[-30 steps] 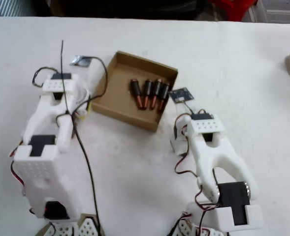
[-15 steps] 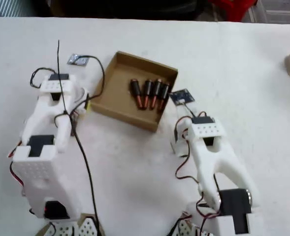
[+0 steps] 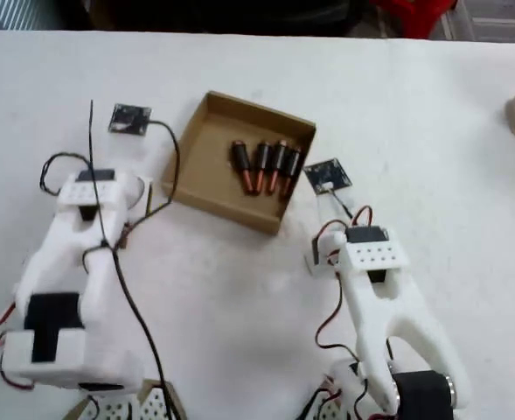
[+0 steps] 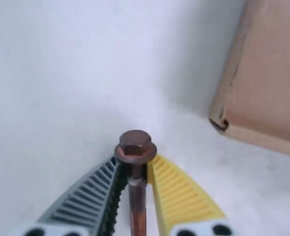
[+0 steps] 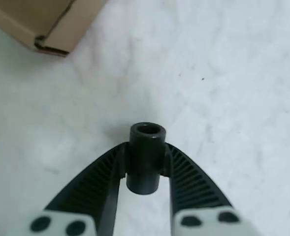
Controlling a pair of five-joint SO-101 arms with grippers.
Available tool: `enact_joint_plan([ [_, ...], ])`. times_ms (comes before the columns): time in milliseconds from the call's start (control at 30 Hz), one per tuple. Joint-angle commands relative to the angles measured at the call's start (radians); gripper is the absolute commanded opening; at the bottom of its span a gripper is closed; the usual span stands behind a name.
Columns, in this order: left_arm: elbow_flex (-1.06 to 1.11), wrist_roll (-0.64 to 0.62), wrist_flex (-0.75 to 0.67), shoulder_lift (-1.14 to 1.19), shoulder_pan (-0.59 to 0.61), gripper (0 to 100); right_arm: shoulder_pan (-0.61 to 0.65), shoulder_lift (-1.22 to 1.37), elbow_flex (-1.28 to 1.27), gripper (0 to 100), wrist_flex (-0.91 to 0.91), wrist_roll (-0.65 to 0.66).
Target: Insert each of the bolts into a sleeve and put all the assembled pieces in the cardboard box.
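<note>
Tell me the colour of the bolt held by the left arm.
Coppery brown. The bolt shows best in the left wrist view.

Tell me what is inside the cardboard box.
Four assembled pieces lie side by side inside the cardboard box, each dark with a copper end showing. How far the copper runs inside each is covered, and the box floor beneath them is hidden.

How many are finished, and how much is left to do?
Four assembled pieces already lie in the cardboard box. In hand: the left fingers grip a bolt, the right fingers grip a sleeve. Left to do: push that bolt into the sleeve and put it in the box.
</note>
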State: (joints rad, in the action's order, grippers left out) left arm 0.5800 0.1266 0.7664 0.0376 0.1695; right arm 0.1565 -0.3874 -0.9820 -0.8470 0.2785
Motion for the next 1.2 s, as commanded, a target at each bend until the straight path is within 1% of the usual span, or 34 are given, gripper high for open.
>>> enact_joint_plan([
  [0,0.140,0.015,-0.077,-0.213,0.010,2,0.010,-0.035,0.006,1.7,0.016,0.002],
  [167,0.285,0.018,-0.087,-0.378,0.015,2,0.010,-0.038,0.006,1.7,0.016,0.002],
  [467,0.486,0.018,-0.089,-0.657,0.087,2,0.010,-0.042,0.003,1.7,0.018,0.002],
  [833,0.707,0.018,-0.089,-1.032,0.093,2,0.012,-0.044,0.003,1.7,0.018,-0.002],
  [900,0.746,0.018,-0.089,-1.099,0.093,2,0.012,-0.044,0.005,1.7,0.018,-0.040],
  [1167,0.881,0.018,-0.087,-1.360,0.093,2,0.022,-0.177,-0.054,1.7,0.028,-0.061],
])
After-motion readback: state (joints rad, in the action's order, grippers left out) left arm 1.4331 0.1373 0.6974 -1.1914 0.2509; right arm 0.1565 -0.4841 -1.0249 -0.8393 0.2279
